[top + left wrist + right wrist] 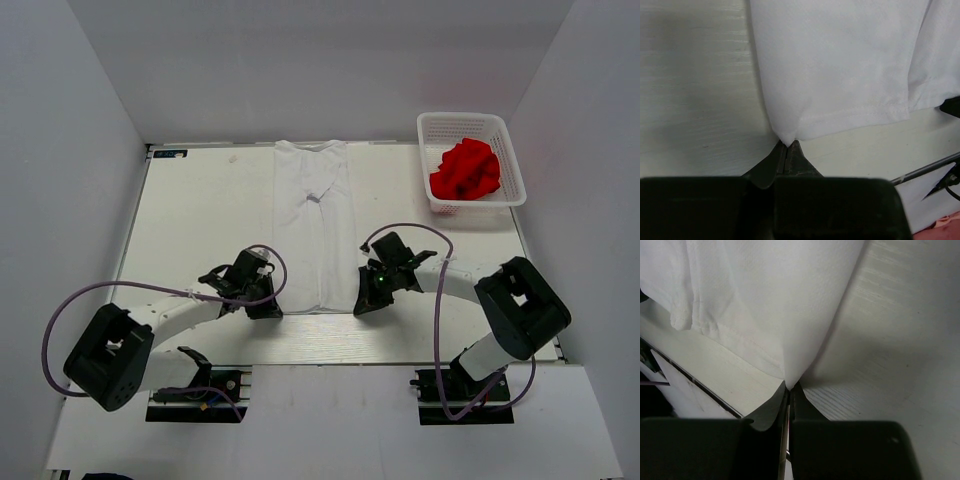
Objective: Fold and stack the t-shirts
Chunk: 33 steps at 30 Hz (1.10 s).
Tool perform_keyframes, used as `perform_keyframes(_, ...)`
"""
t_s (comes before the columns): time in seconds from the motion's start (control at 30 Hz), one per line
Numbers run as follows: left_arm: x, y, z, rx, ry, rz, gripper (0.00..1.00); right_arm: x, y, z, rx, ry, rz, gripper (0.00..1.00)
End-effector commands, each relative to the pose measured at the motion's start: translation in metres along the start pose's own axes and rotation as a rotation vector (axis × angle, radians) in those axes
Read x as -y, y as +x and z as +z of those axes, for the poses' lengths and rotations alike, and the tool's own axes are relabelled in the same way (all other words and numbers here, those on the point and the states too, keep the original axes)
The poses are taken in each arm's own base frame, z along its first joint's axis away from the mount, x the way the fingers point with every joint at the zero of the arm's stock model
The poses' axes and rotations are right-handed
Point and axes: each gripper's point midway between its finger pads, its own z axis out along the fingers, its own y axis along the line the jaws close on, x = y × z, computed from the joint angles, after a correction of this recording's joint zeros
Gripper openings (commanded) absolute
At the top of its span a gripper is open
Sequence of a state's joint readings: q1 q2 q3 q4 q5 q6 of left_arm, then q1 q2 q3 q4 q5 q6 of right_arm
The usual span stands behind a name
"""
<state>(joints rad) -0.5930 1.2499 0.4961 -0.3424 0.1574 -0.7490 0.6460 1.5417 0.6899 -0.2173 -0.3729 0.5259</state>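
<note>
A white t-shirt [316, 225] lies in a long narrow strip down the middle of the table, collar at the far end, hem toward me. My left gripper [268, 310] is shut on the hem's left corner; in the left wrist view the cloth [840, 65] runs pinched into the left gripper [788, 145]. My right gripper [362, 308] is shut on the hem's right corner, where the white cloth [770, 305] peaks into the right gripper [789, 386]. The red t-shirt [465, 170] sits crumpled in the basket at the far right.
A white mesh basket [507, 150] stands at the table's far right corner. White walls enclose the table on three sides. The table's near edge [330, 362] runs just behind both grippers. Purple cables loop off both arms.
</note>
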Motion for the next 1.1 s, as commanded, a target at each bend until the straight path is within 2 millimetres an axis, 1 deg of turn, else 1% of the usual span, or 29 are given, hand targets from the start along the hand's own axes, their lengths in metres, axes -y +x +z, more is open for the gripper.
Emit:
perform_keyframes(0.0,-0.007,-0.006,-0.008,0.046,-0.041,0.026,0.00,0.000,-0.012,-0.002,0.049,0.023,-0.072,0.00)
perform_keyframes(0.03,-0.003,-0.013,-0.012,0.073,-0.031,0.038,0.00,-0.005,-0.019,-0.007,0.081,0.010,-0.090,0.00)
perform_keyframes(0.07,0.009,-0.025,-0.021,0.121,0.000,0.044,0.00,-0.010,-0.026,-0.010,0.102,0.000,-0.104,0.00)
perform_keyframes(0.13,0.018,-0.037,-0.028,0.164,0.021,0.049,0.00,-0.019,-0.038,-0.017,0.145,-0.015,-0.151,0.00)
perform_keyframes(0.17,0.025,-0.046,-0.033,0.190,0.032,0.051,0.00,-0.029,-0.049,-0.024,0.181,-0.031,-0.177,0.00)
perform_keyframes(0.23,0.033,-0.058,-0.039,0.235,0.051,0.074,0.00,-0.031,-0.062,-0.029,0.223,-0.024,-0.194,0.00)
perform_keyframes(0.27,0.048,-0.072,-0.047,0.279,0.089,0.090,0.00,-0.034,-0.072,-0.033,0.255,-0.019,-0.219,0.00)
perform_keyframes(0.33,0.053,-0.086,-0.046,0.307,0.084,0.093,0.00,-0.031,-0.092,-0.040,0.328,0.046,-0.233,0.00)
perform_keyframes(0.37,0.062,-0.099,-0.051,0.344,0.096,0.104,0.00,-0.031,-0.104,-0.042,0.364,0.064,-0.233,0.00)
perform_keyframes(0.4,0.061,-0.109,-0.051,0.364,0.087,0.092,0.00,-0.027,-0.123,-0.050,0.437,0.120,-0.226,0.00)
perform_keyframes(0.43,0.067,-0.124,-0.052,0.392,0.069,0.087,0.00,-0.029,-0.134,-0.054,0.468,0.132,-0.225,0.00)
perform_keyframes(0.47,0.061,-0.136,-0.052,0.429,0.007,0.074,0.00,-0.028,-0.144,-0.058,0.502,0.154,-0.211,0.00)
perform_keyframes(0.5,0.063,-0.144,-0.052,0.440,-0.013,0.070,0.00,-0.034,-0.158,-0.062,0.535,0.149,-0.213,0.00)
perform_keyframes(0.53,0.063,-0.152,-0.052,0.451,-0.039,0.065,0.00,-0.031,-0.170,-0.068,0.581,0.178,-0.203,0.00)
perform_keyframes(0.57,0.062,-0.170,-0.051,0.479,-0.093,0.062,0.00,-0.028,-0.178,-0.071,0.605,0.197,-0.195,0.00)
perform_keyframes(0.6,0.063,-0.178,-0.050,0.488,-0.114,0.059,0.00,-0.025,-0.183,-0.068,0.602,0.207,-0.190,0.00)
perform_keyframes(0.63,0.072,-0.196,-0.056,0.534,-0.124,0.060,0.00,-0.034,-0.200,-0.079,0.647,0.201,-0.195,0.00)
perform_keyframes(0.67,0.071,-0.205,-0.055,0.542,-0.143,0.051,0.00,-0.034,-0.206,-0.081,0.657,0.206,-0.201,0.00)
perform_keyframes(0.7,0.067,-0.207,-0.044,0.518,-0.178,0.062,0.00,-0.041,-0.223,-0.083,0.672,0.210,-0.219,0.00)
perform_keyframes(0.73,0.074,-0.221,-0.047,0.539,-0.171,0.062,0.00,-0.035,-0.225,-0.083,0.658,0.230,-0.207,0.00)
perform_keyframes(0.77,0.070,-0.227,-0.046,0.539,-0.195,0.053,0.00,-0.035,-0.235,-0.084,0.665,0.241,-0.213,0.00)
perform_keyframes(0.8,0.075,-0.238,-0.043,0.548,-0.201,0.060,0.00,-0.035,-0.242,-0.084,0.664,0.245,-0.212,0.00)
perform_keyframes(0.87,0.069,-0.249,-0.041,0.548,-0.223,0.051,0.00,-0.032,-0.251,-0.082,0.663,0.244,-0.205,0.00)
perform_keyframes(0.9,0.075,-0.256,-0.041,0.564,-0.212,0.059,0.00,-0.028,-0.256,-0.078,0.656,0.238,-0.206,0.00)
perform_keyframes(0.93,0.074,-0.262,-0.040,0.566,-0.208,0.063,0.00,-0.033,-0.266,-0.077,0.665,0.229,-0.211,0.00)
perform_keyframes(0.97,0.069,-0.265,-0.033,0.557,-0.224,0.056,0.00,-0.033,-0.270,-0.078,0.666,0.214,-0.218,0.00)
perform_keyframes(1.0,0.074,-0.272,-0.034,0.567,-0.218,0.064,0.00,-0.032,-0.274,-0.077,0.668,0.216,-0.219,0.00)
perform_keyframes(1.03,0.073,-0.279,-0.033,0.579,-0.217,0.055,0.00,-0.024,-0.277,-0.067,0.651,0.227,-0.219,0.00)
perform_keyframes(1.07,0.070,-0.286,-0.033,0.584,-0.226,0.060,0.00,-0.029,-0.289,-0.074,0.678,0.218,-0.224,0.00)
